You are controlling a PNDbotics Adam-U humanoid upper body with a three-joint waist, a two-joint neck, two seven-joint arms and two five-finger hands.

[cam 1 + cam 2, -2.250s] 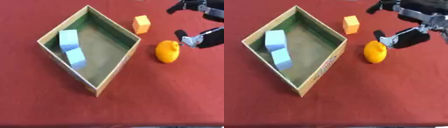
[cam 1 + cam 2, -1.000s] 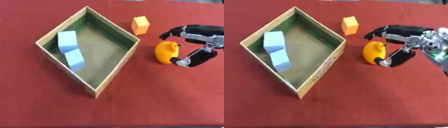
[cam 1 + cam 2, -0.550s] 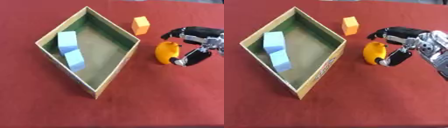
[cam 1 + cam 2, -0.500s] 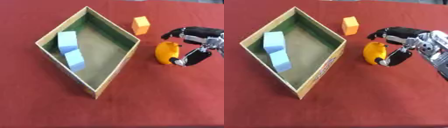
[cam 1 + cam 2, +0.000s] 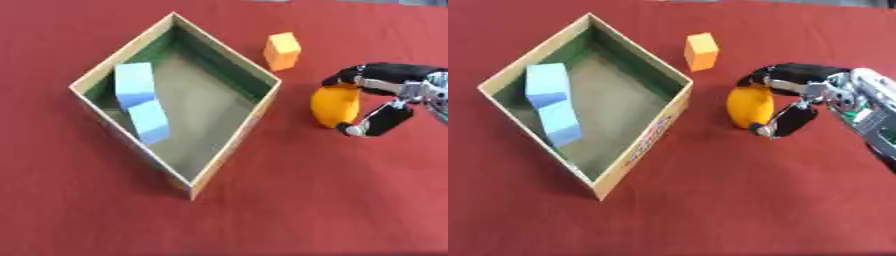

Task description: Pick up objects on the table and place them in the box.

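Right hand [image 5: 798, 95] since lowered, fingers now curled around orange fruit [image 5: 748, 106], its far side hidden, beside box [image 5: 670, 120].

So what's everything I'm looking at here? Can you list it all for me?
Box: one, tan cardboard with a green inside, open, on the left half of the table.
Blue blocks: two, light blue, inside the box against its left wall, one nearer and one farther.
Orange block: one, orange, on the table beyond the box's right corner.
Orange: one, orange-yellow and round, on the table right of the box.
Table: one, covered in red cloth.
Right hand: one, black and silver, reaching in from the right, fingers above and thumb below curled round the orange.
Left hand: not in view.
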